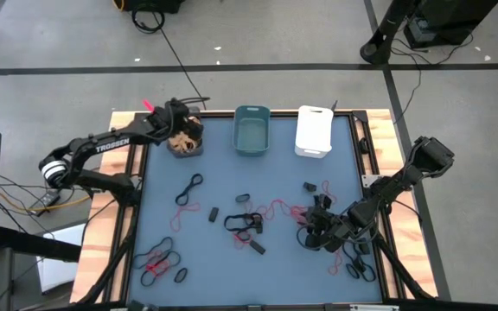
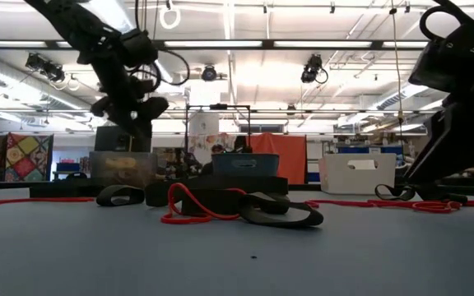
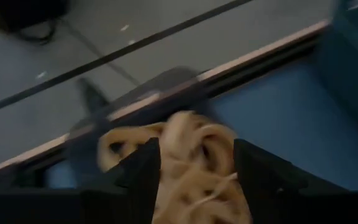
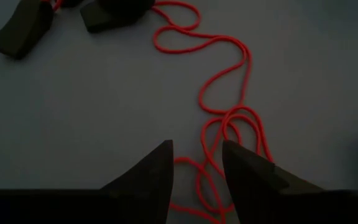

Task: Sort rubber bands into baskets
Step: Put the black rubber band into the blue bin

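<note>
Tan rubber bands (image 1: pixel 181 140) fill the dark grey basket (image 1: pixel 186 149), left of the teal basket (image 1: pixel 252 131). The left gripper (image 1: pixel 182 126) hovers over them, fingers apart. The right gripper (image 4: pixel 196 167), fingers parted, straddles a red band (image 4: pixel 229 99) well right of the grey basket.

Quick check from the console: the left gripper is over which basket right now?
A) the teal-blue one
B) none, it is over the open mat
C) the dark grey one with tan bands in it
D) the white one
C: in the high view the left gripper sits over the dark grey basket, which holds the tan bands; the teal-blue basket and white basket stand apart.
</note>
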`<state>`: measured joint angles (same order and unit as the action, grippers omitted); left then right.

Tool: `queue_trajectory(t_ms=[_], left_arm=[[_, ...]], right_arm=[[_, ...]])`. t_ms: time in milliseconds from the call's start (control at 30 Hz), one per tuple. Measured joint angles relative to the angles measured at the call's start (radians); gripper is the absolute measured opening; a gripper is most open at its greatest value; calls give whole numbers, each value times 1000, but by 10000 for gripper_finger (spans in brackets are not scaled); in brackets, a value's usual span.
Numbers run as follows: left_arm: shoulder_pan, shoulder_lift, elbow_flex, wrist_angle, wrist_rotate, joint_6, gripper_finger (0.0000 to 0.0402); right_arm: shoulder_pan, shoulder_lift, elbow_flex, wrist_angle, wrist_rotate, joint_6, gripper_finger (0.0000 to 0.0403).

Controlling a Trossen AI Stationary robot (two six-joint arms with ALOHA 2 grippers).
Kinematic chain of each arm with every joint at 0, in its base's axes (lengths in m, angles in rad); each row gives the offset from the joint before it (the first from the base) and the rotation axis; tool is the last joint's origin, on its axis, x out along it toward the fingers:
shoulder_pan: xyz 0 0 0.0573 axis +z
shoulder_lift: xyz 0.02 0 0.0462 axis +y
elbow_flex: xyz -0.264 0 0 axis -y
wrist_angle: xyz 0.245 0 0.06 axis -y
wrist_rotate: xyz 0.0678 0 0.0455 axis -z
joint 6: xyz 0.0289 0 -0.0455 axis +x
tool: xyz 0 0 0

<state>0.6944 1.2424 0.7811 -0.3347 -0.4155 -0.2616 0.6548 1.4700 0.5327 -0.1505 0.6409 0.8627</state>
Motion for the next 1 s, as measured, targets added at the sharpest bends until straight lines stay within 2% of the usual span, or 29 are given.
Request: queue_trajectory(t_ms=[200, 467, 567, 633, 833, 1000], left_arm=[[-141, -1, 0, 89, 14, 26, 192], [-396, 1, 0, 243, 14, 54, 186], [-484, 7, 0, 290, 13, 70, 186], [-541, 21, 0, 329, 13, 74, 186], [-680, 118, 0, 470, 12, 73, 186], [-752, 223, 0, 642, 12, 69, 186]], right_arm=[[0, -7, 10, -53, -17, -10, 146], [3, -130, 157, -517, -64, 113, 127], [3, -183, 184, -608, -96, 137, 120], [-8, -213, 184, -609, -100, 137, 115], [-143, -203, 185, -587, -105, 128, 106], [-313, -150, 185, -576, -99, -10, 110]])
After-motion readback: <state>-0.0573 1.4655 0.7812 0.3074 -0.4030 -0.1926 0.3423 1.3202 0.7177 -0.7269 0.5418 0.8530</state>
